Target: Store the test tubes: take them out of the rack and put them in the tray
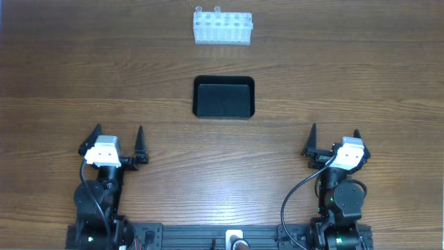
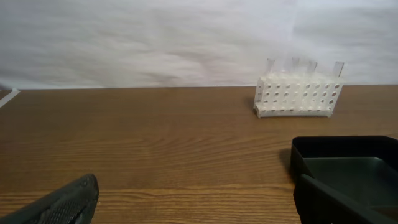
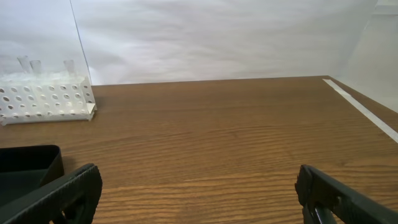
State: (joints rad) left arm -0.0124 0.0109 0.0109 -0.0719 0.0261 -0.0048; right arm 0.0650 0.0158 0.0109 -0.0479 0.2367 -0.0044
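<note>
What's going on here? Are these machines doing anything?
Nothing is being handled yet. Two robot arms sit at the near edge of the table, the left gripper and right gripper both open and empty. Their job is moving the test tubes from the white rack at the far side into the black tray in the middle. The tubes stand in the rack; the tray is empty.

White rack (image 2: 297, 96) sitting far back on wooden table (image 2: 155, 143), clear test tubes (image 2: 338, 68) sticking up from it. Black tray (image 2: 348, 158) lying nearer, apart from rack, front partly hiding behind one finger. Left gripper (image 2: 199, 208) hanging low, fingers (image 2: 65, 202) spreading wide.
</note>
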